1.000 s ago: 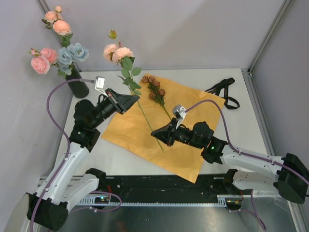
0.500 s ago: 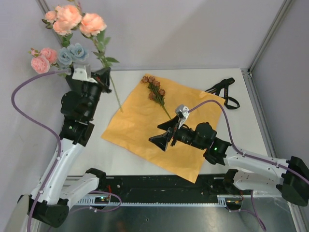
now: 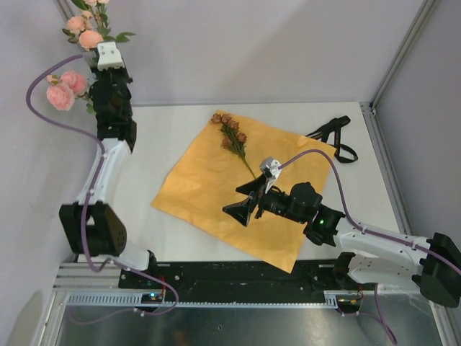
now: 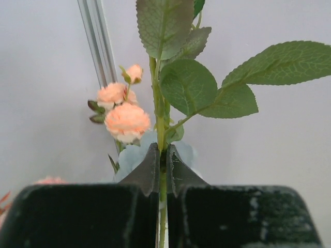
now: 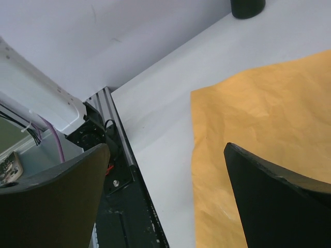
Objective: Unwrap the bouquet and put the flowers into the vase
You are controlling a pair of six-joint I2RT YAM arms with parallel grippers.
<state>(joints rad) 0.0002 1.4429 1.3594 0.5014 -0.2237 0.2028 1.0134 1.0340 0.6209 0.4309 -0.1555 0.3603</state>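
Because the vase [image 5: 247, 7] stands in the far left corner of the surface [image 3: 374, 180], the left arm is reared up there. From above its own links hide the dark tube, and only the right wrist view catches the base at the top edge of the picture.

The left claw [image 4: 161, 155] is pressed together on a leafy green stem [image 4: 160, 129], pinching it just below the leaves and holding it upright. I take that as the way to let the stem's foot drop straight into the narrow mouth. Whether the foot has reached the vase I cannot tell.

Pink blooms [image 3: 60, 94] and peach blooms [image 4: 126, 121] of flowers set in that corner show just behind the pinched stem, close enough that leaves could snag on the way down.

To the right, the orange wrapping paper [image 3: 209, 191] lies open and flat, done with as a wrapper and serving as a mat. One brownish stem [image 3: 232, 137] lies at its far corner, apart from both arms, and looks to be the last one to move.

Nearer, the right claw [image 3: 236, 200] hovers over the paper with its jaws spread wide and nothing between them. It is well placed to reach for that stem.

Farthest right, the black ribbon [image 3: 335, 137] lies off the paper, out of the way.
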